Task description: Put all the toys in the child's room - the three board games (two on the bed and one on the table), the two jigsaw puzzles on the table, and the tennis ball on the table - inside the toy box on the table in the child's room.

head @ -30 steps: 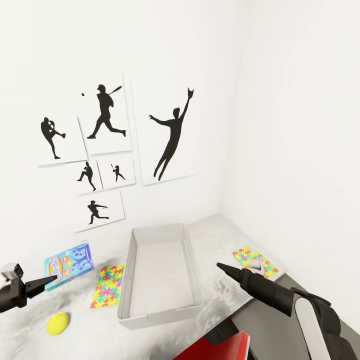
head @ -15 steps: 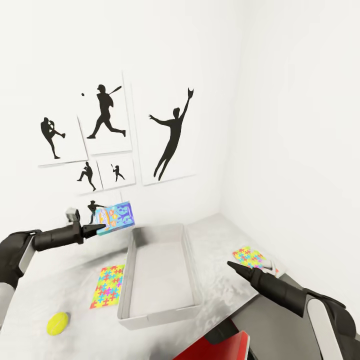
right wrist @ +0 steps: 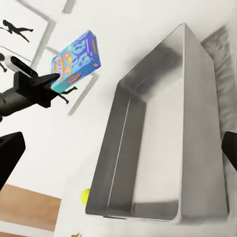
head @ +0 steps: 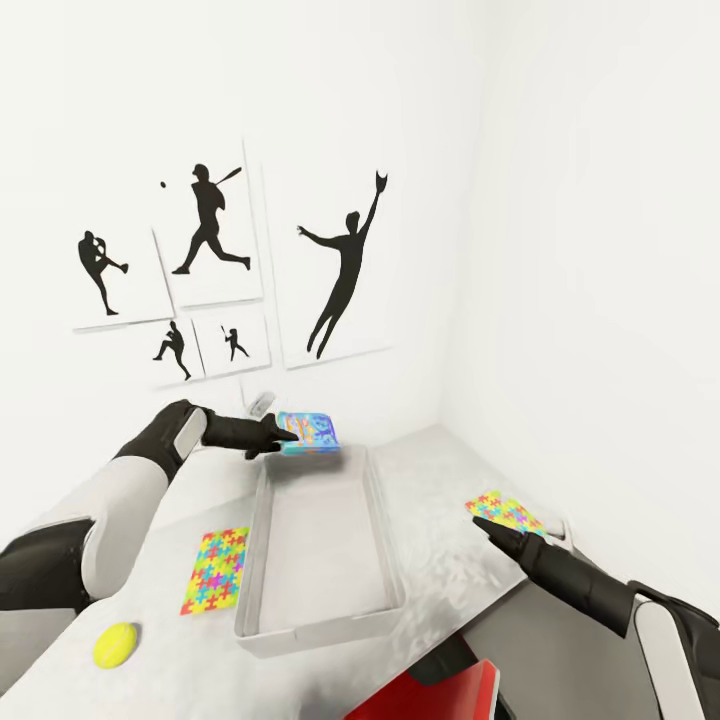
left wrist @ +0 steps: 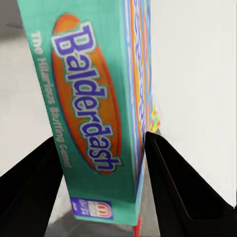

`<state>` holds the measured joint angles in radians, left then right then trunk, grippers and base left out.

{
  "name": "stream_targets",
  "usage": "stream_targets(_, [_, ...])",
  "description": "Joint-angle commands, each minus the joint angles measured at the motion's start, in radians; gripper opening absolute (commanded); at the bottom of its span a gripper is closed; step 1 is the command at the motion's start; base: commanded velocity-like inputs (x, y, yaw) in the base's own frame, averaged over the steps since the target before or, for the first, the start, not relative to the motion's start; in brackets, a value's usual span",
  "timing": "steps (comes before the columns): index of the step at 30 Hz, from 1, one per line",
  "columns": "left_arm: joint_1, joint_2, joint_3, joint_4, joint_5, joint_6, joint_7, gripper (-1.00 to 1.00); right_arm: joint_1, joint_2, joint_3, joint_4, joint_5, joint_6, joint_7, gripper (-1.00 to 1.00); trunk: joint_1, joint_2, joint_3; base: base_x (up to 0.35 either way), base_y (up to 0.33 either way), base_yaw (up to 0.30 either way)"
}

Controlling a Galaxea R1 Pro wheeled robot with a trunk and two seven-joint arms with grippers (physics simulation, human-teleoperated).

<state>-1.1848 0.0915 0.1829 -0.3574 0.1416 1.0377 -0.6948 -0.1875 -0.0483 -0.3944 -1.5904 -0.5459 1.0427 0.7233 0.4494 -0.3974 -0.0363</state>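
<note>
left gripper (head: 285, 440) clamped on the blue board game (head: 310, 433), box edge pinched between both fingers (left wrist: 182, 187), held in the air above the far end of the toy box (head: 320, 610). toy box sits mid-table (head: 440, 580), its interior bare. one jigsaw puzzle (head: 215, 570) lies flat just beside the box's left wall; second jigsaw puzzle (head: 505, 512) near the right edge. tennis ball (head: 116, 645) at the near left edge. right gripper (head: 490, 528) hovers at the second puzzle; its jaw state cannot be determined.
</note>
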Motion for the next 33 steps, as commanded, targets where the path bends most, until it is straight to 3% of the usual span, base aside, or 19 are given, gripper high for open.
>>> stream_targets(1, [-0.005,-0.008,0.008,0.005,0.013,0.008,0.031,-1.0,-0.001,-0.001,-0.005,0.0,0.005,0.004,0.01,1.0,0.001,-0.003,-0.004,0.0,0.0,0.0])
stream_targets(4, [-0.013,-0.03,0.013,0.02,0.014,0.007,0.121,-1.0,-0.001,-0.01,-0.026,0.0,0.004,0.004,0.037,1.0,0.001,-0.003,-0.009,0.0,0.0,0.0])
stream_targets(8, [-0.015,-0.038,0.014,0.028,0.014,0.007,0.157,-1.0,0.0,-0.022,-0.043,0.0,0.004,0.004,0.091,1.0,0.001,-0.003,-0.015,0.0,0.0,0.0])
stream_targets(15, [-0.016,-0.041,0.011,0.03,0.012,0.006,0.171,-1.0,0.006,-0.026,-0.049,0.0,0.011,0.004,0.136,1.0,0.001,-0.003,-0.027,0.0,0.0,0.0])
stream_targets(33, [-0.016,-0.041,0.004,0.073,0.005,0.006,0.173,-1.0,0.007,-0.027,-0.05,0.001,0.015,0.004,0.141,1.0,0.001,-0.003,-0.056,0.0,0.0,0.0])
